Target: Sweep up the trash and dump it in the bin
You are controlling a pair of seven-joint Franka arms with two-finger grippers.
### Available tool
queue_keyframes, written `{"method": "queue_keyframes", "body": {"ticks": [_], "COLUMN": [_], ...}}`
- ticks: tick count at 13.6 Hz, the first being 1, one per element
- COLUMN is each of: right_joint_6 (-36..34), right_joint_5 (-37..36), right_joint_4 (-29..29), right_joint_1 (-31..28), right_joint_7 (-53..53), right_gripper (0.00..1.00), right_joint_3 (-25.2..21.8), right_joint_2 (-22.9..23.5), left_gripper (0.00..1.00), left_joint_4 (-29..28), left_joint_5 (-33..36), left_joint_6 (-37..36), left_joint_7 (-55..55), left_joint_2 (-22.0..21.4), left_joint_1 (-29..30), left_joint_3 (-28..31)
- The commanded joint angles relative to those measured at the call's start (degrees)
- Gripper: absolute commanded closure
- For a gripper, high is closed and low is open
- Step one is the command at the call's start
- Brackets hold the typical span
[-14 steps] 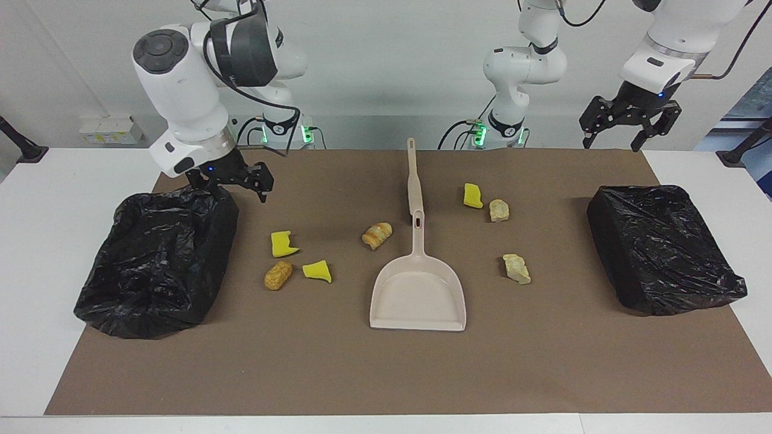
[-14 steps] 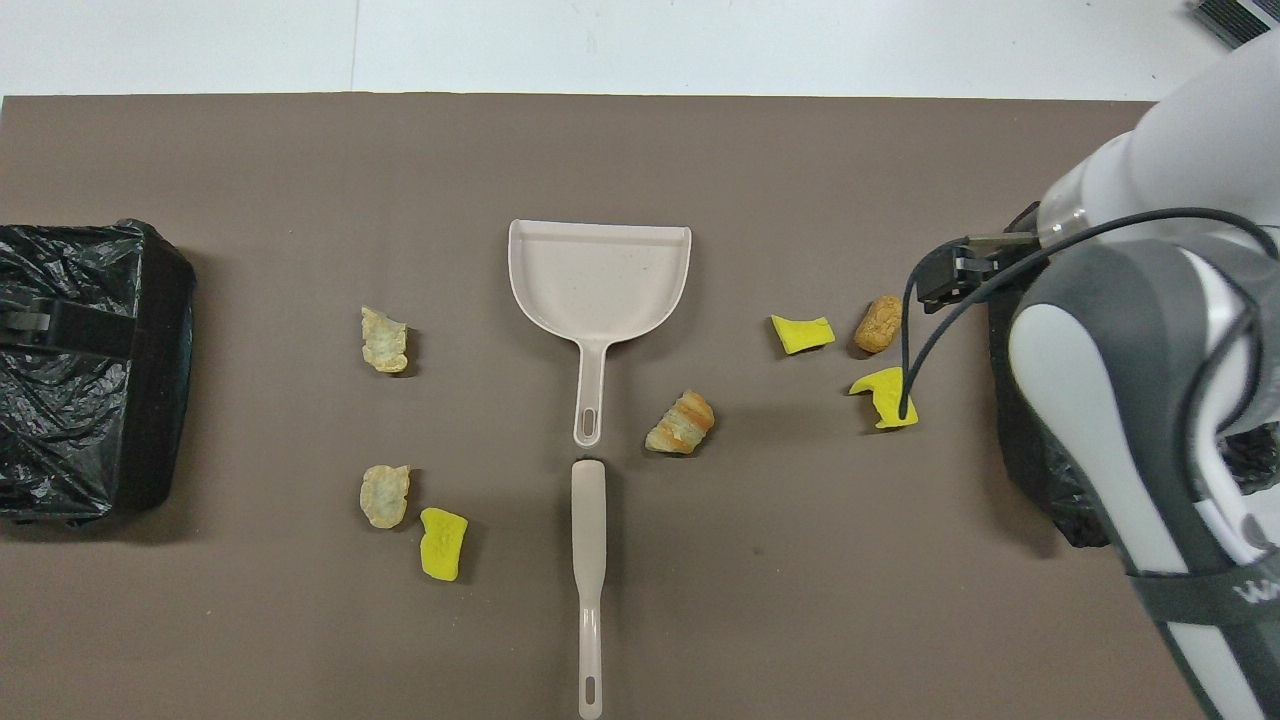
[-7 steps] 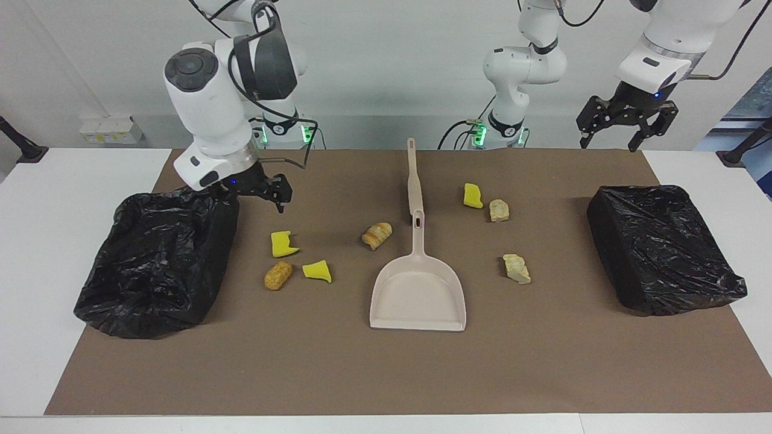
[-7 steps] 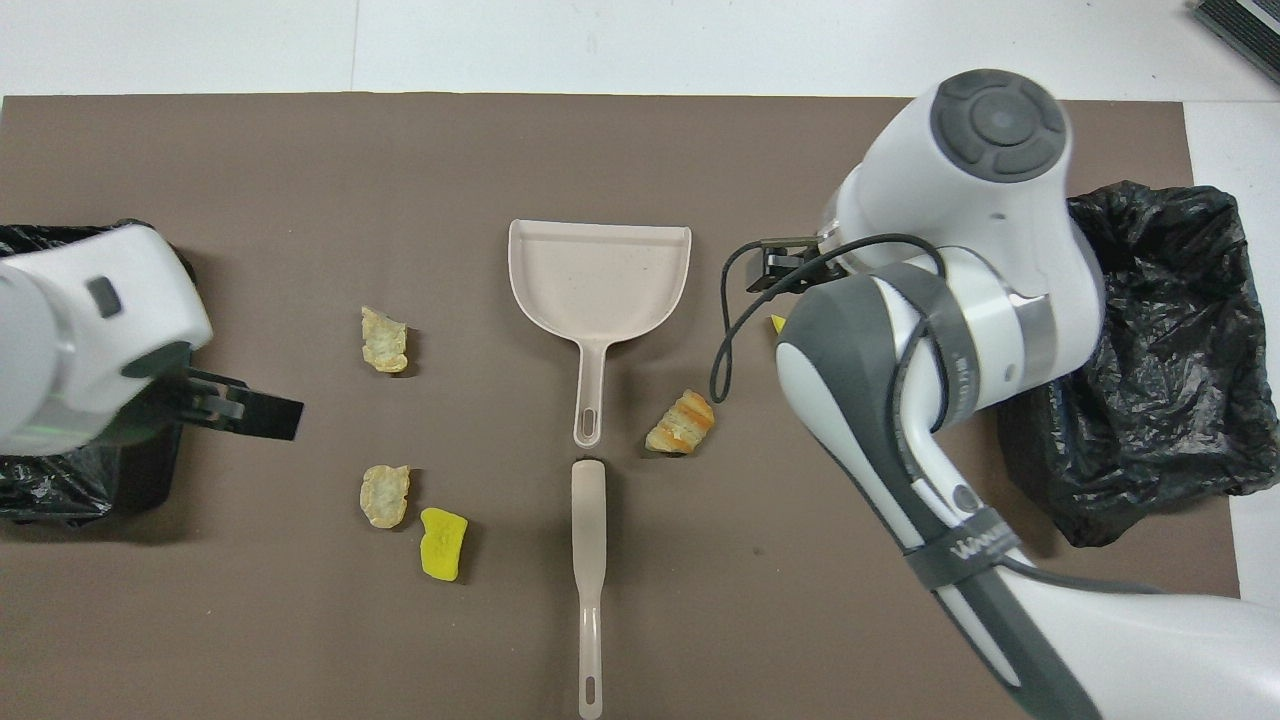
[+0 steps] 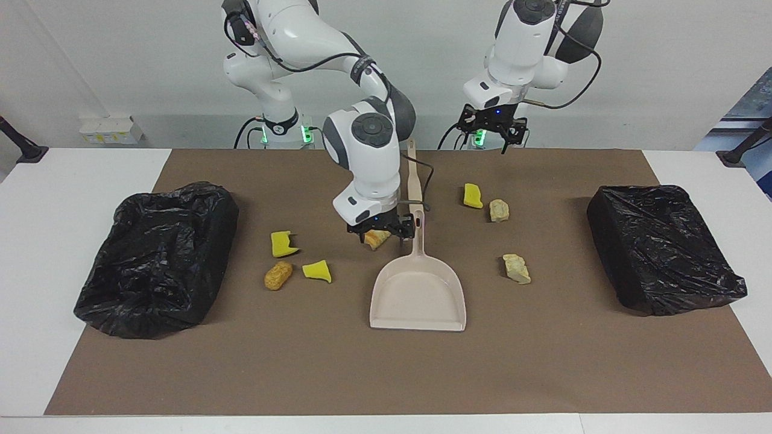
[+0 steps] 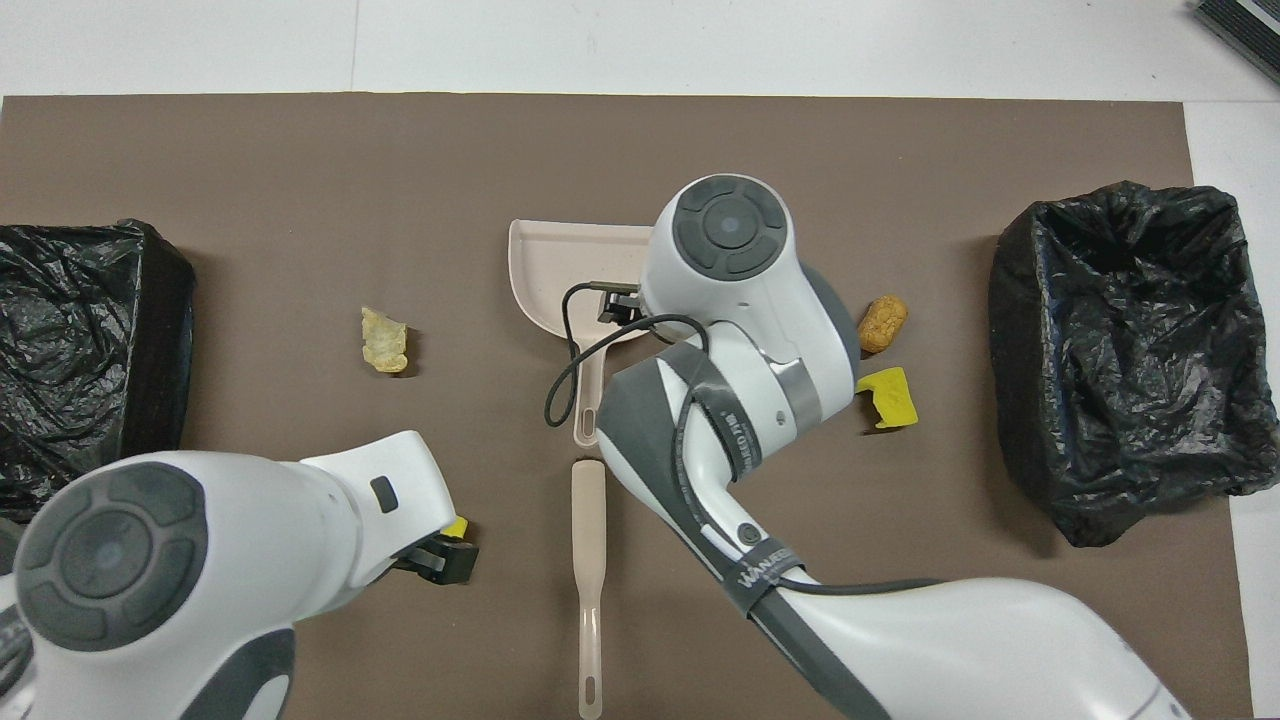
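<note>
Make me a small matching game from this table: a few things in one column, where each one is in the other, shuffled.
Things:
1. dustpan
2. right gripper
3. left gripper
4. orange-brown lump

Places:
A. raised, nearest the robots
B. mid-table, handle toward the robots
C. beside two yellow scraps
D. low over the bread-like lump, beside the dustpan's handle

Pairs: 1-B, 2-D, 3-A, 4-C

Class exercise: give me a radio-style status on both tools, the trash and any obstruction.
Right tool open, low over bread lump beside dustpan handle. Left tool open, raised near brush. Trash unswept. Nothing obstructing.
</note>
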Motion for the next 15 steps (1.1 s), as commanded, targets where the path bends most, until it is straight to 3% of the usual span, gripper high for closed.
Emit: {"method": "queue_keyframes", "body": {"ticks": [1,4,6,9,12,13,15], "right_joint_6": [-0.2,1.0,1.4,2.8,-0.1,-1.0,-3.1], "right_joint_5": [1.0,1.0,0.8,0.4,0.2,0.5,1.1], "right_joint_4": [8.1,8.2,7.3,6.4,6.7,6.7,6.7], "right_joint_1": [2.9,5.0,5.5,5.8,5.5,5.1,5.1], "right_joint_7": [3.6,4.6,4.6,4.0,2.5,1.2,-0.6], "right_gripper": [0.00,0.00,0.00,0.00,0.00,0.04,0.31], "right_joint_3": [0.0,0.0,0.0,0.0,0.0,0.0,0.1], "right_joint_2": [7.3,8.7,8.8,8.3,8.3,8.1,7.7], "left_gripper": [0.00,0.00,0.00,0.00,0.00,0.00,0.00], "left_joint_4": [-6.2,-13.0,-14.2,-21.0,-22.3,-22.3,-22.3], "left_joint_5": [-2.4,-3.2,-3.2,-3.2,-3.2,-3.2,-3.2], "left_joint_6": [4.9,13.4,15.2,25.5,26.1,26.2,26.5], "left_joint_7": [-5.8,-14.5,-17.9,-23.8,-25.0,-25.0,-25.2], "left_joint_2": [-2.6,-3.1,-1.1,1.0,1.4,1.4,1.4], "left_joint_1": [-4.6,-11.2,-15.4,-21.8,-23.4,-23.4,-23.4], "left_joint_3": [1.0,1.0,1.0,1.0,1.0,1.0,1.0]}}
